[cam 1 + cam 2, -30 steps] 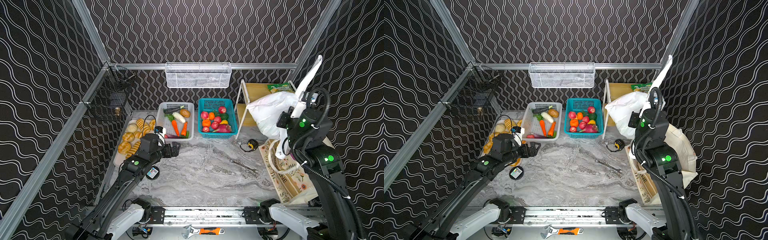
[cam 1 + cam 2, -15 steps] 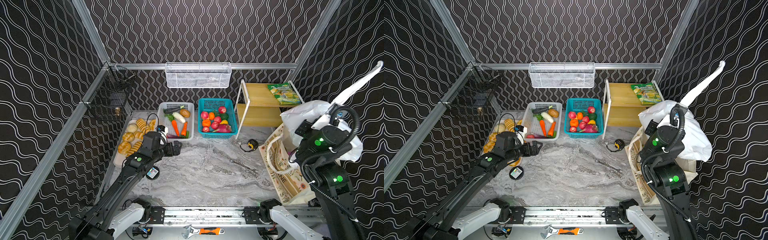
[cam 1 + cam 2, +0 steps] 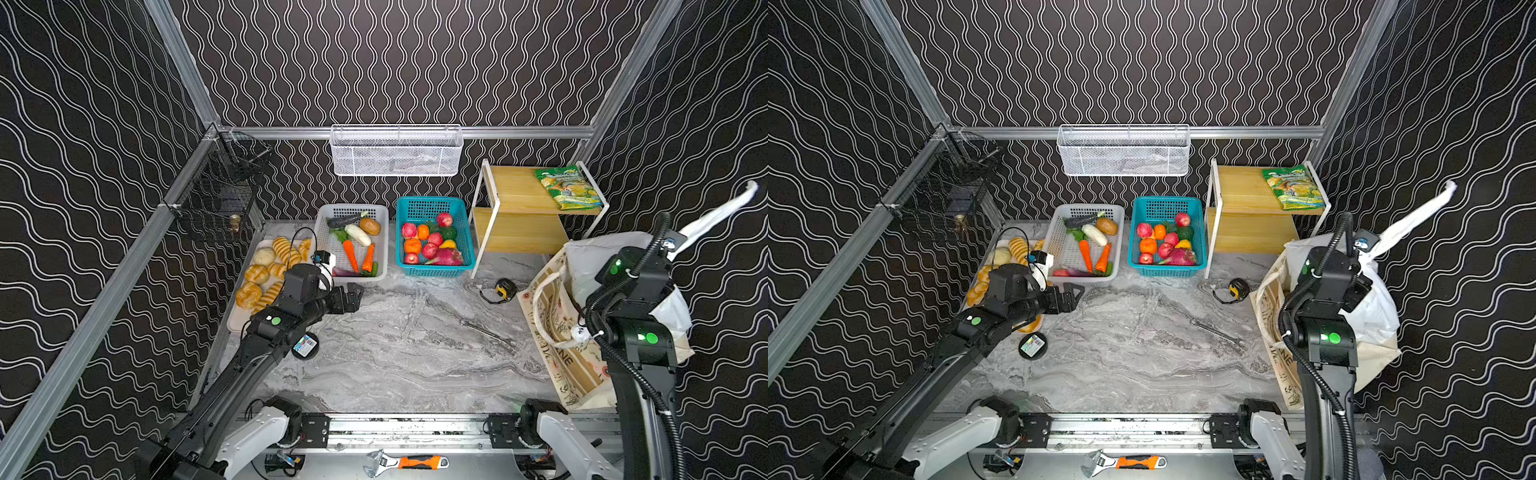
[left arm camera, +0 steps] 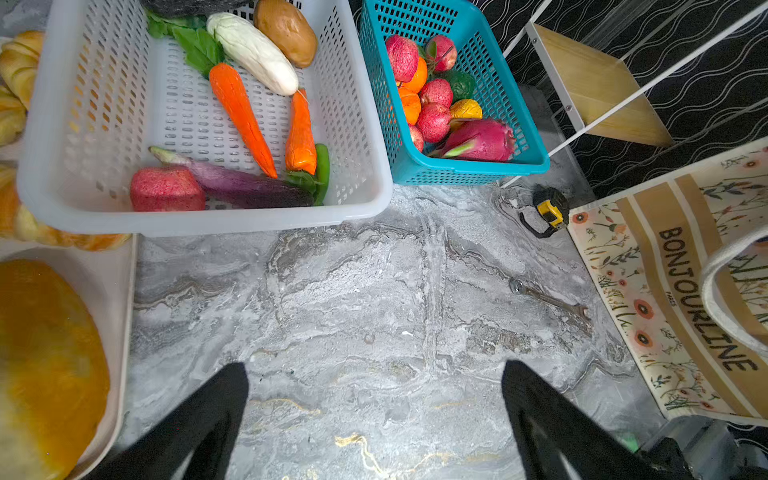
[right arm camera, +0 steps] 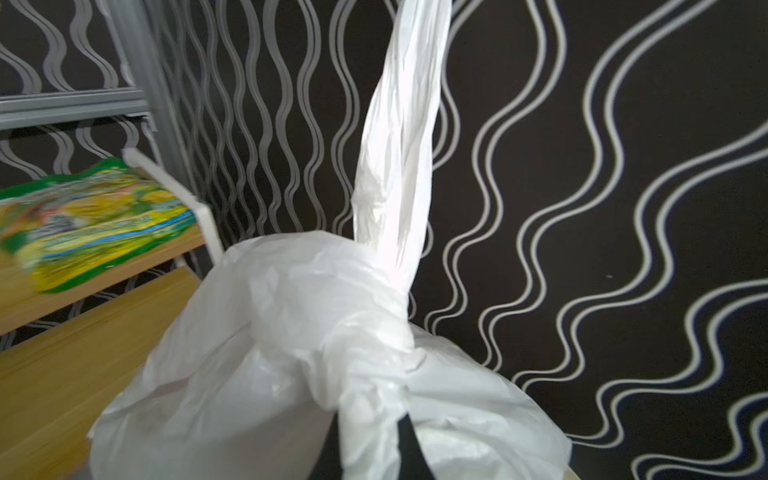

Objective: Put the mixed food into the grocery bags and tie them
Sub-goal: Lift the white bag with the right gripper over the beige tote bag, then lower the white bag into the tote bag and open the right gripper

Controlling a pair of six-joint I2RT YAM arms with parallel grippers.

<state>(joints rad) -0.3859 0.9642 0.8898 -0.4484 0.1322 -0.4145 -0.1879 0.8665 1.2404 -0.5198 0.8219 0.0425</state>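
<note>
Orange-handled wrench is lying nearest, in front of the base rail. Loose spanner is lying on the marble table. Left gripper is hovering over bare marble just short of the white basket, jaws spread wide, holding nothing. Tape measure is sitting near the canvas tote at the table's right edge. Right gripper is pinching the twisted neck of the white plastic bag, jaws clamped tight on the film. One loop handle is sticking up. Bag is sitting over the tote; can't tell if it's resting or hanging.

Further back, purple aubergine is lying in the white basket beside carrots. Toy fruit is filling the teal basket. Green snack packet is lying on the wooden shelf — wire basket is hanging on the back wall.
</note>
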